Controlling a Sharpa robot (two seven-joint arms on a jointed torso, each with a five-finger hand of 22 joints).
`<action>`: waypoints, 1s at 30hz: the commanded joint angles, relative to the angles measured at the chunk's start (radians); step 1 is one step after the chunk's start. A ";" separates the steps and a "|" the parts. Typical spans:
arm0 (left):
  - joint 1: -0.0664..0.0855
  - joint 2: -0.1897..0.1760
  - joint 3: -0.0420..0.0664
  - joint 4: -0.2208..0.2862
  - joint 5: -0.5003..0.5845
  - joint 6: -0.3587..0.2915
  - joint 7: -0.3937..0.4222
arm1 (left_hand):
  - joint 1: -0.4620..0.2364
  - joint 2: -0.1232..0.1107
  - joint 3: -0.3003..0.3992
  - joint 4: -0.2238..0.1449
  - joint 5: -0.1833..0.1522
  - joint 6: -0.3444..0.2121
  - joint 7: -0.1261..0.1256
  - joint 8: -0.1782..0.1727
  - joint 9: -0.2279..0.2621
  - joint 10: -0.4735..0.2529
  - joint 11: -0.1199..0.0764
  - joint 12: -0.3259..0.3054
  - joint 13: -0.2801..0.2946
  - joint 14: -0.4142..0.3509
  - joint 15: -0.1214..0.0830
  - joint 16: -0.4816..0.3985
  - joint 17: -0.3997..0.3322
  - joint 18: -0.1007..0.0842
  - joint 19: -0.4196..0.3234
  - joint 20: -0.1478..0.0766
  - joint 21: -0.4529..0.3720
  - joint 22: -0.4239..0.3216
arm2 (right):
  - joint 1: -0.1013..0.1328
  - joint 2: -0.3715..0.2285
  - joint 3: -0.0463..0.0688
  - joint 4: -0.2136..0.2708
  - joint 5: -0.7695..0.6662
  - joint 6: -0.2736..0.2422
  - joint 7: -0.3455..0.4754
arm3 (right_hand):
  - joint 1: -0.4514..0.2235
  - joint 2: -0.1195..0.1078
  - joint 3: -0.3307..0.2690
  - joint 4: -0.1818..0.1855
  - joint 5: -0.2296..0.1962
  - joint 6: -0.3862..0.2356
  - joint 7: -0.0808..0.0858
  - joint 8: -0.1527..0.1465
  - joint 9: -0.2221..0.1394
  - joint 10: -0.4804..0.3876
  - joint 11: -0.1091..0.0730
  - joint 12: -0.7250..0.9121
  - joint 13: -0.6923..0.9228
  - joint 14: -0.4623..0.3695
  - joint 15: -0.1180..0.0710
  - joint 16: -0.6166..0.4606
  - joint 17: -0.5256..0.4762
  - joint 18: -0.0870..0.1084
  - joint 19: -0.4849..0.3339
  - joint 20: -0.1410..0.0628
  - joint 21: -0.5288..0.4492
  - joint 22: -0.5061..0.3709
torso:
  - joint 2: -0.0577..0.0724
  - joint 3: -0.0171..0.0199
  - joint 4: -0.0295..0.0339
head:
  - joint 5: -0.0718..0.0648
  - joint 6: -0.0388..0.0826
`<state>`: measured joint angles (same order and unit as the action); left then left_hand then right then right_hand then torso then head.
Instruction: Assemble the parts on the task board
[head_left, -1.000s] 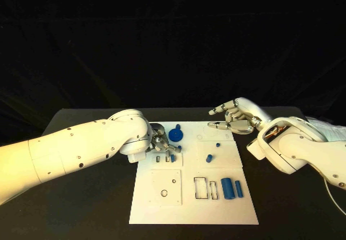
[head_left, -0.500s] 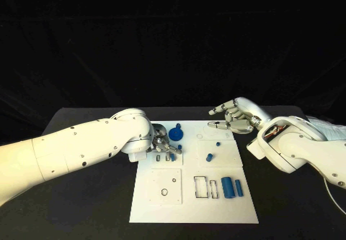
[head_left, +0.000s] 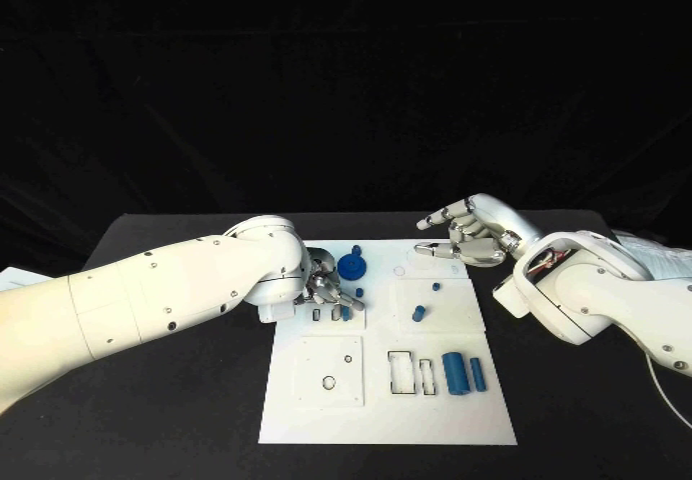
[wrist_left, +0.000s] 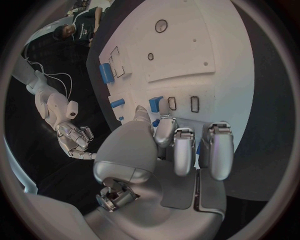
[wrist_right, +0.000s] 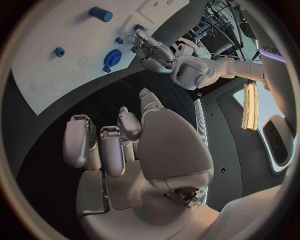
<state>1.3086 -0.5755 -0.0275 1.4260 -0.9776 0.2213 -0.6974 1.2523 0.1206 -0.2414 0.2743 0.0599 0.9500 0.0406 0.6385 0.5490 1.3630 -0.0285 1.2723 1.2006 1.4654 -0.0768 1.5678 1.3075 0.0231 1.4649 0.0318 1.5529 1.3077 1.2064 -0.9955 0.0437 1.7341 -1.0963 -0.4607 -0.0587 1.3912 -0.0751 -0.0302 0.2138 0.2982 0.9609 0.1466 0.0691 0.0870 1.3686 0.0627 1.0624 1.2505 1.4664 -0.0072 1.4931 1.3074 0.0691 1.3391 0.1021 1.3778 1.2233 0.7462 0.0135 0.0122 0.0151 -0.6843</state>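
The white task board (head_left: 387, 400) lies in the middle of the black table. My left hand (head_left: 329, 290) hovers over its far left part, thumb and a finger just above a small blue piece (head_left: 346, 312) standing beside two small slots (head_left: 316, 314). The left wrist view shows that piece (wrist_left: 155, 103) just beyond the fingertips (wrist_left: 164, 107), close to the slots (wrist_left: 194, 103). A round blue part (head_left: 351, 267) lies just beyond the hand. My right hand (head_left: 464, 236) hangs above the board's far right edge, fingers loosely bent, holding nothing.
Other blue parts lie on the board: a small peg (head_left: 436, 290), a short piece (head_left: 417, 315), a thick cylinder (head_left: 454, 373) and a thinner one (head_left: 477, 375) beside rectangular slots (head_left: 401, 374). A raised plate with holes (head_left: 330, 372) sits at the near left.
My left hand has edged slightly toward me, with the small blue piece still at the slots. The right hand has not moved.
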 joint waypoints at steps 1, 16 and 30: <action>0.000 0.003 0.000 -0.001 -0.003 0.027 -0.062 | 0.018 0.001 0.009 -0.005 -0.002 -0.011 -0.001 0.006 0.005 0.008 0.000 0.005 0.001 0.105 -0.009 0.003 0.263 -0.017 0.095 -0.007 0.005 0.238 | -0.001 0.001 0.000 0.000 -0.008 0.014 -0.002 | 0.009 0.005 -0.005 0.001 0.005 0.010 0.000 0.007 0.002 -0.001 -0.005 -0.002 -0.001 0.072 -0.006 -0.006 0.123 0.009 -0.004 -0.004 -0.004 -0.001 | 0.000 0.0001 0.0007 | 0.000 -0.002; 0.000 0.004 0.000 0.001 -0.003 0.033 -0.063 | 0.120 0.011 0.113 -0.050 0.001 -0.029 -0.009 0.003 0.031 0.008 -0.008 0.004 0.007 0.105 -0.015 0.003 0.263 -0.018 0.095 -0.012 0.005 0.239 | -0.002 0.002 -0.001 0.011 -0.017 0.023 -0.006 | 0.009 0.006 -0.005 0.001 0.007 0.010 -0.001 0.007 0.002 0.000 -0.005 0.001 0.000 0.072 -0.006 -0.005 0.125 0.009 -0.003 -0.004 -0.004 -0.001 | 0.001 -0.0001 0.0008 | -0.002 -0.006; -0.002 -0.006 0.000 0.007 0.010 -0.006 -0.048 | 0.160 -0.191 0.637 -0.075 0.221 -0.054 0.005 -0.035 0.054 -0.001 0.013 -0.028 -0.007 0.105 -0.018 0.003 0.263 -0.017 0.094 -0.003 0.003 0.237 | -0.002 0.003 -0.001 0.012 -0.018 0.028 -0.008 | 0.009 0.008 -0.005 0.001 0.009 0.011 -0.001 0.007 0.002 0.001 -0.005 0.003 0.001 0.072 -0.006 -0.005 0.124 0.009 -0.003 -0.004 -0.004 -0.001 | 0.000 0.0006 0.0004 | 0.001 -0.011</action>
<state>1.3096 -0.5790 -0.0257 1.4303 -0.9759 0.2318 -0.6957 1.4478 -0.0044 0.1678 0.3342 0.2740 0.8875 0.0430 0.5954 0.5935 1.3613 -0.0258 1.2437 1.0856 1.4665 -0.0937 1.5677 1.3073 0.0230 1.4658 0.0191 1.5529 1.3075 1.2053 -0.9933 0.0429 1.7446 -1.1015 -0.4478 -0.0650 1.3951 -0.0712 -0.0302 0.2137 0.3019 0.9639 0.1435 0.0691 0.0876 1.3686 0.0628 1.0623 1.2506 1.4664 -0.0072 1.4931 1.3080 0.0690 1.3392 0.1021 1.3778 1.2234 0.7464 0.0138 0.0127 0.0158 -0.6941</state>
